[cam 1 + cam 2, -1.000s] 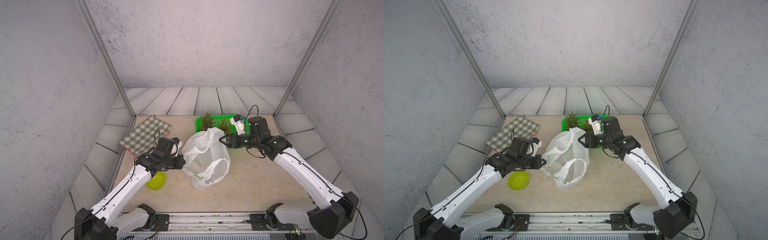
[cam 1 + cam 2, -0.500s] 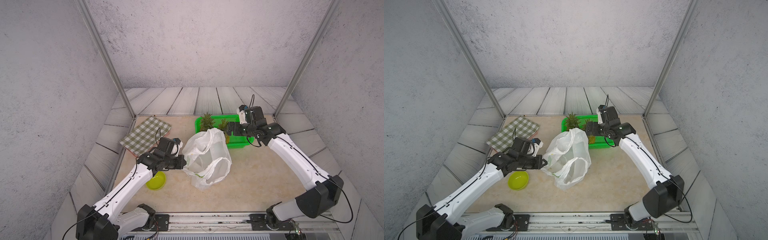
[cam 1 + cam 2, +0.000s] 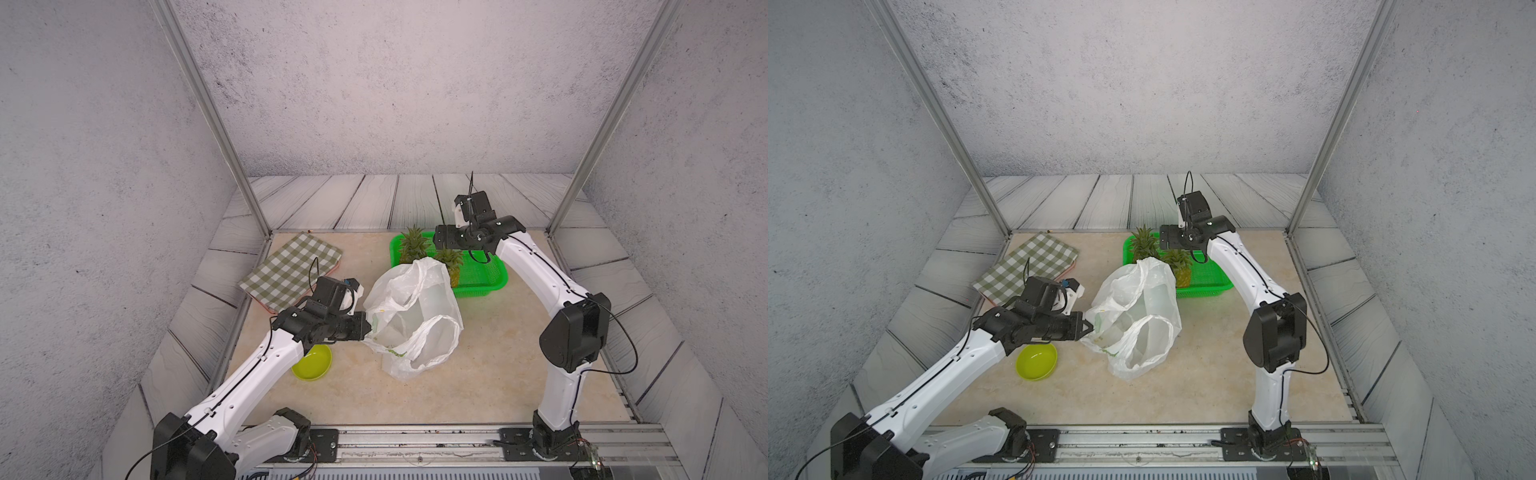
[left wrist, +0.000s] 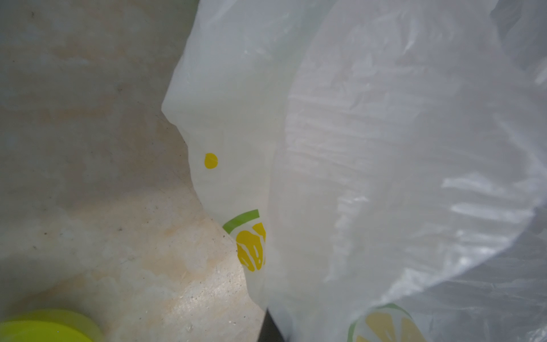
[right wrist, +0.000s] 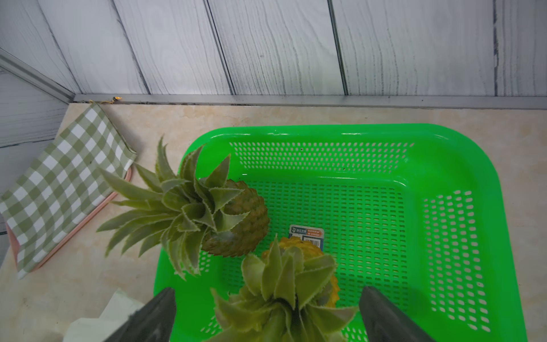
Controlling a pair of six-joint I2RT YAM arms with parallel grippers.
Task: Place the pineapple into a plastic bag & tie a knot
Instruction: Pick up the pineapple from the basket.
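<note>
Pinching the plastic bag (image 3: 415,307) at the edge on its own side: left gripper (image 3: 367,328), jaws together on the thin film. The grip is mostly buried under plastic in the left wrist view. Only a dark finger tip (image 4: 270,328) shows there, beside printed lemon slices.

- Plastic bag: translucent white, crumpled, mouth gaping. It stands on the table (image 3: 490,374) between the two arms. Its handle loops (image 3: 419,270) are separate and untied, one rising toward the basket and one drooping at the front.
- Right gripper (image 5: 266,314): jaws wide apart, holding nothing, hanging over the basket. In the right wrist view its dark fingers (image 5: 154,316) stand on either side of the leafy crown of the yellow pineapple (image 5: 299,266). Whether they touch the leaves cannot be told.
- Yellow pineapple: upright in the basket, outside the bag, just behind the bag's raised loop in both top views.
- Brown pineapple (image 5: 236,219): also in the basket, just beside the yellow one, with its crown leaning out over the rim.
- Green basket (image 3: 486,282): perforated plastic, at the far side of the table. The bag hides part of its front wall in both top views. A paper label (image 5: 306,235) lies on its floor.
- Checked cloth (image 3: 291,266): green and white, at the far corner on the left arm's side, well apart from the bag.
- Yellow-green bowl (image 3: 316,363): on the table, partly under the left arm, near the bag but not touching it.
</note>
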